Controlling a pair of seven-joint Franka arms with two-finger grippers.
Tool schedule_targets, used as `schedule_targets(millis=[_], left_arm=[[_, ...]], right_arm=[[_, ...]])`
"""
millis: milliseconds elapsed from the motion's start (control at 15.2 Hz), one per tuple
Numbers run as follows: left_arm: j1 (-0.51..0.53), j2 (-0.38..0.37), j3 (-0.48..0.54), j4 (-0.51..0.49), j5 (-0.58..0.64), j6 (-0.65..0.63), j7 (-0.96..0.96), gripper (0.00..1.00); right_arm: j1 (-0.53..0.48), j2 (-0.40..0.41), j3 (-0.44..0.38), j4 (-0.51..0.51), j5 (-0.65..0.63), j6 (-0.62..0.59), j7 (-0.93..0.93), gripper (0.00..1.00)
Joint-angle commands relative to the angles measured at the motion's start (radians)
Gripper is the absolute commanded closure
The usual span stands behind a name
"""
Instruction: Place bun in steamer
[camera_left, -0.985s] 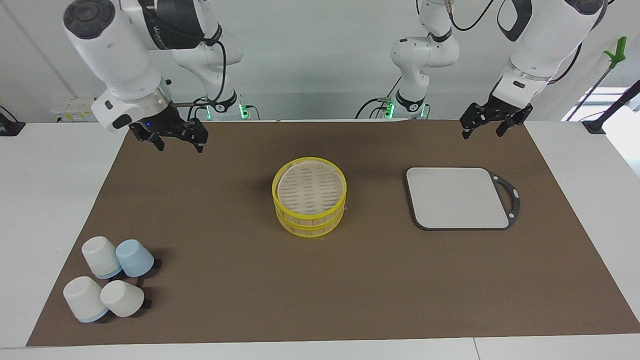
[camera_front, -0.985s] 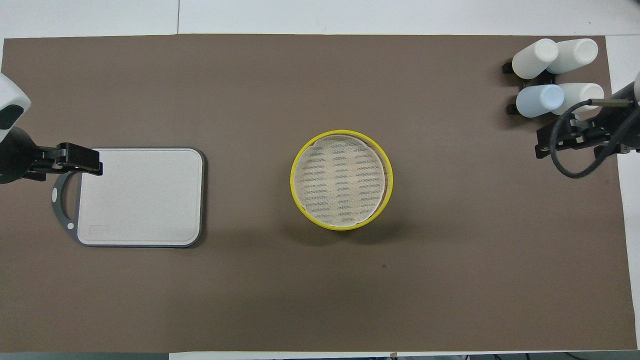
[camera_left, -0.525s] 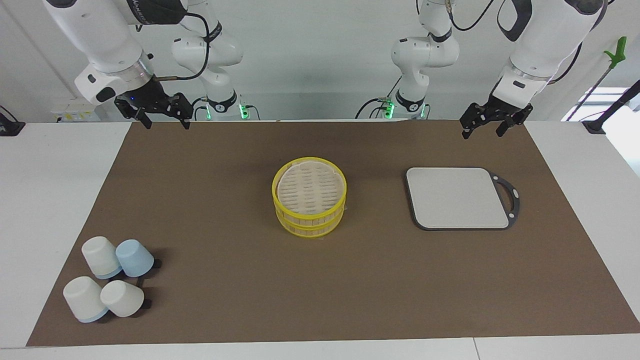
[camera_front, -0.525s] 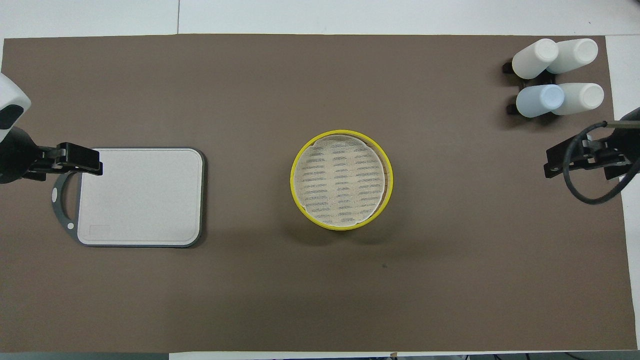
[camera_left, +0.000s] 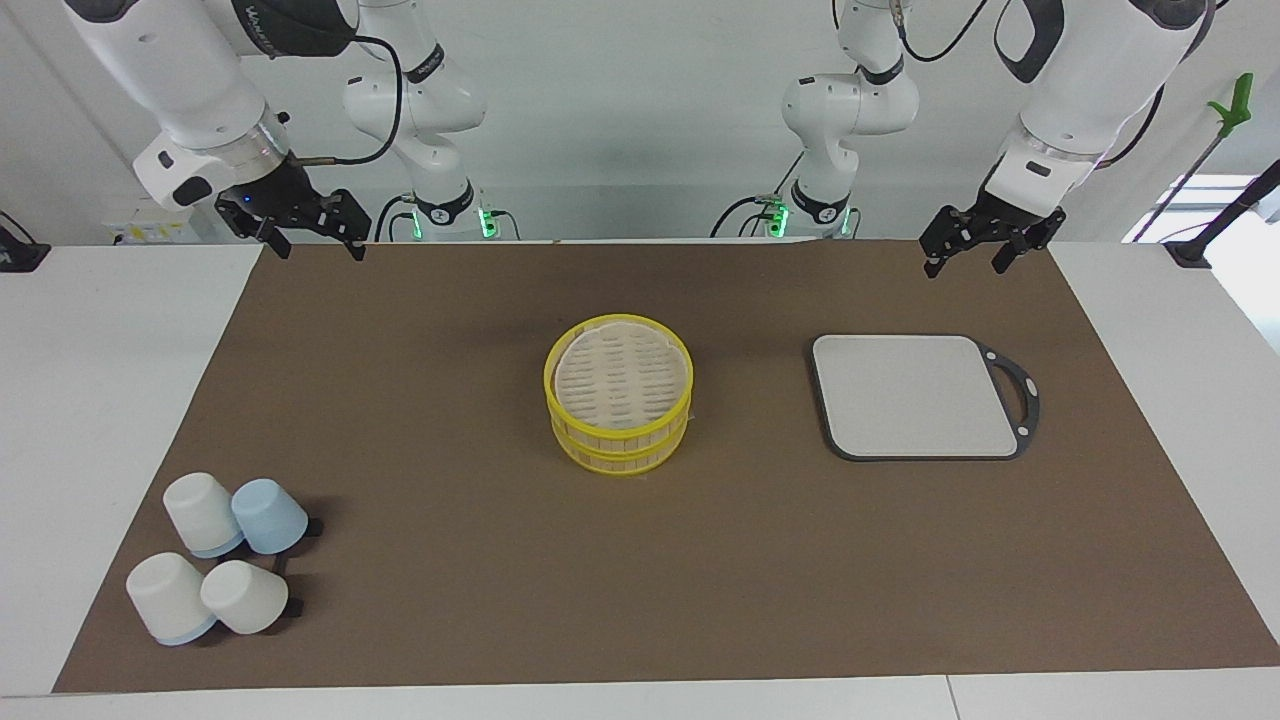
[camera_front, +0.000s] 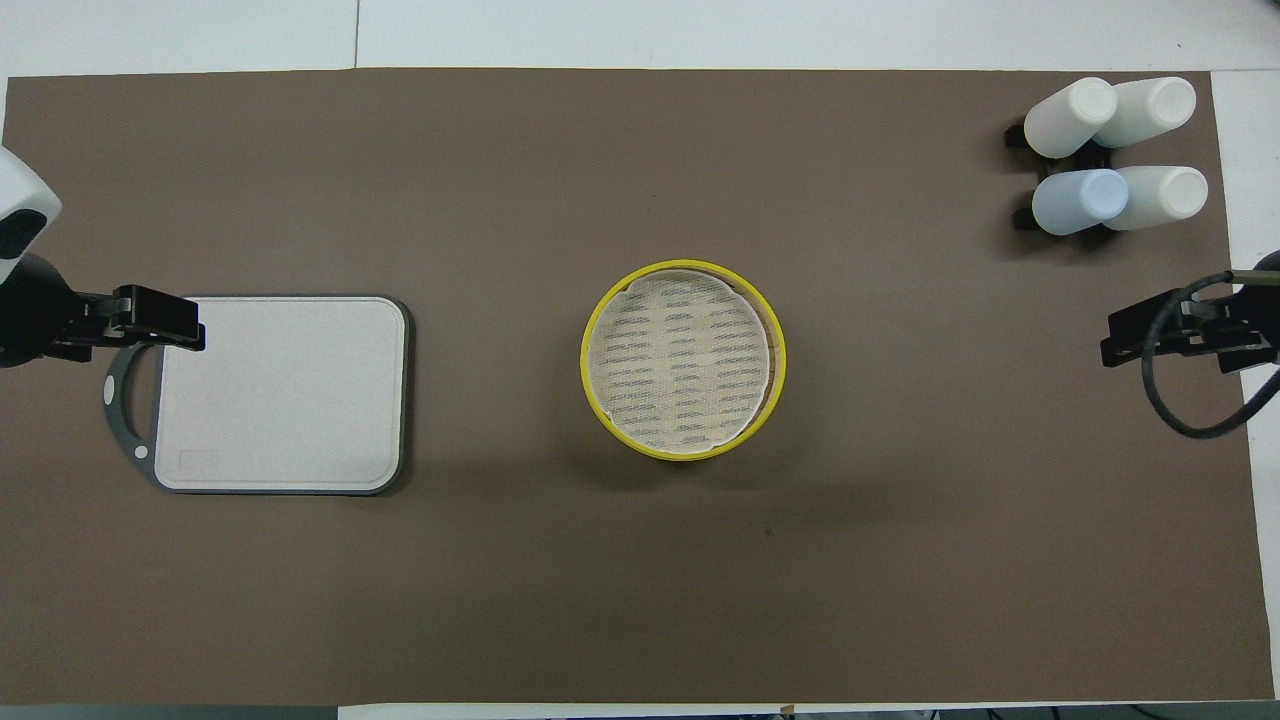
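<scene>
No bun visible anywhere on the worktop (camera_left: 640, 600); the steamer (camera_left: 619, 392) sits mid-mat with its lid on, so whether the bun is inside can't be told. Left end effector (camera_left: 975, 256) hangs released near the board (camera_left: 915, 395). Right end effector (camera_left: 310, 236), released and empty, has shifted slightly at its end of the mat.

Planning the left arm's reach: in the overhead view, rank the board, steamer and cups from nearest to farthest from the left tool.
From the left tool:
1. Grey board, right beside it, at the left arm's end.
2. Steamer, mid-table.
3. Cups, at the right arm's end.
</scene>
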Motion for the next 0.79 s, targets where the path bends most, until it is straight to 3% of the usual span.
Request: schedule_targets(millis=[0, 722], left_arm=[[0.009, -0.006, -0.002, 0.003, -0.011, 0.004, 0.013, 0.00], [0.009, -0.006, -0.002, 0.003, -0.011, 0.004, 0.013, 0.00]], right_arm=[[-0.001, -0.019, -0.001, -0.028, 0.005, 0.053, -0.020, 0.00], [-0.008, -0.013, -0.021, -0.002, -0.008, 0.123, -0.016, 0.00]])
